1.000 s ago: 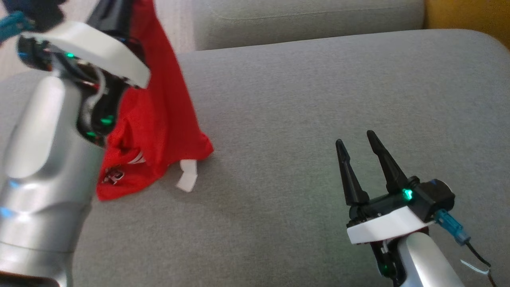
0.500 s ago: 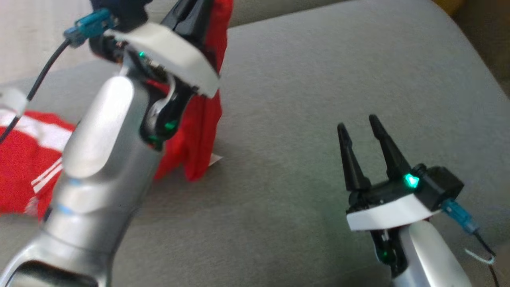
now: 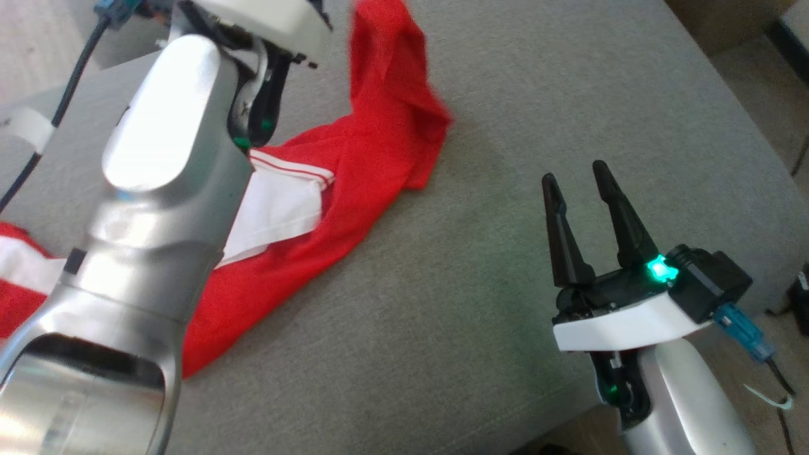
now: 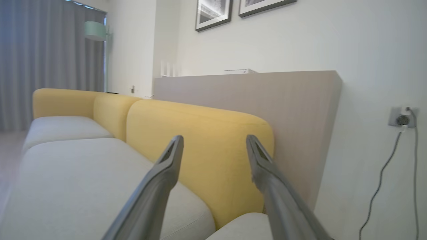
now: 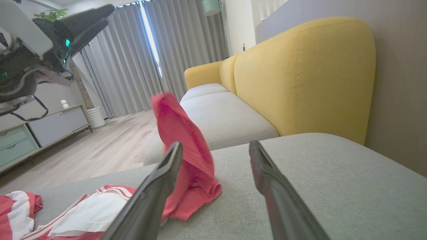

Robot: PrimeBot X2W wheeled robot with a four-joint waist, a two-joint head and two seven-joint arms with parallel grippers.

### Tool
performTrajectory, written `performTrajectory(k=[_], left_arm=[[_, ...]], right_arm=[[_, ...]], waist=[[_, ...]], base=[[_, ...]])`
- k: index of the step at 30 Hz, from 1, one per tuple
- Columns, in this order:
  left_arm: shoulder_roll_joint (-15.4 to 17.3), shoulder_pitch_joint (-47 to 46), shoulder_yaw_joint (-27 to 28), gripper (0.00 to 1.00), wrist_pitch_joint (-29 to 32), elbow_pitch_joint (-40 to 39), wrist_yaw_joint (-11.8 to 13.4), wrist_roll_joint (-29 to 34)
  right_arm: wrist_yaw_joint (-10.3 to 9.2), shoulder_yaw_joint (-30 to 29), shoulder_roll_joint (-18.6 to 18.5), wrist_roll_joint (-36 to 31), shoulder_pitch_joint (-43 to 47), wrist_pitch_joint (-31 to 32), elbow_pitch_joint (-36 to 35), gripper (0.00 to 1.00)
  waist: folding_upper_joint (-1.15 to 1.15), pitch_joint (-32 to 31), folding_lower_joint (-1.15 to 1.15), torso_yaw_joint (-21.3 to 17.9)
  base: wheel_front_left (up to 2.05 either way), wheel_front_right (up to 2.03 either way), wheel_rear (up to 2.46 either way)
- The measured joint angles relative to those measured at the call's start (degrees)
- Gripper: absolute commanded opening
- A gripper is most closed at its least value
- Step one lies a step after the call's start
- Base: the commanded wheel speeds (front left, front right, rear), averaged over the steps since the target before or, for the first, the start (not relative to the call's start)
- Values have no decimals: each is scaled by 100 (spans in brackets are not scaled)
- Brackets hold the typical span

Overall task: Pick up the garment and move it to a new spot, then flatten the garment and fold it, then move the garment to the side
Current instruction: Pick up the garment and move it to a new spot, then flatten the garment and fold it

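The garment [image 3: 373, 145] lies crumpled on the grey cushion [image 3: 505, 95], one end bunched upward, and with the left gripper [image 4: 214, 140] wide and empty and the right gripper [image 3: 574, 172] wide and idle, the move looks done; flattening next calls for pinching its edges.

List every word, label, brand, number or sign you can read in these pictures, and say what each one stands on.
No text can be read in any view.
garment: red cloth with a white panel and thin stripes, no lettering or logo showing.
framed pictures: on the wall in the left wrist view, cut off and too blurred to tell whether they carry writing.
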Motion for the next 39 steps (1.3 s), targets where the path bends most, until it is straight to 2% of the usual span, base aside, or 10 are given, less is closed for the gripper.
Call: performTrajectory(k=[6, 12, 17, 22, 27, 32, 39], left_arm=[[129, 93, 79, 100, -489, 626, -135, -15], [542, 743, 202, 100, -877, 667, -235, -46], [756, 1784, 270, 100, -953, 194, -278, -37], [856, 3059, 539, 100, -958, -734, -212, 102], [723, 4361, 856, 100, -961, -1481, -51, 236], [371, 5406, 1154, 100, -961, -1841, 78, 434], [48, 5759, 1422, 100, -961, -2026, -49, 767]], right_arm=[[0, -146, 1, -74, 4, 0, -3, 100], [0, -400, 2, -371, 19, -1, 20, 100], [0, -591, 1, -686, 126, -2, 51, 100], [0, -649, 2, -921, 427, -9, 83, 100], [0, -769, 3, -970, 615, -9, 96, 100], [0, -775, 4, -969, 872, -9, 141, 100], [0, -777, 5, -970, 949, -9, 197, 100]], waist=[[0, -53, -1, 345], [0, -229, -1, 860], [0, -471, -2, 1364], [0, -751, -3, 1826], [0, -1036, -3, 2146], [0, -1246, -3, 2307], [0, -1295, -2, 2376]], base=[[0, 0, 0], [0, 0, 0], [0, 0, 0], [0, 0, 0], [0, 0, 0], [0, 0, 0], [0, 0, 0]])
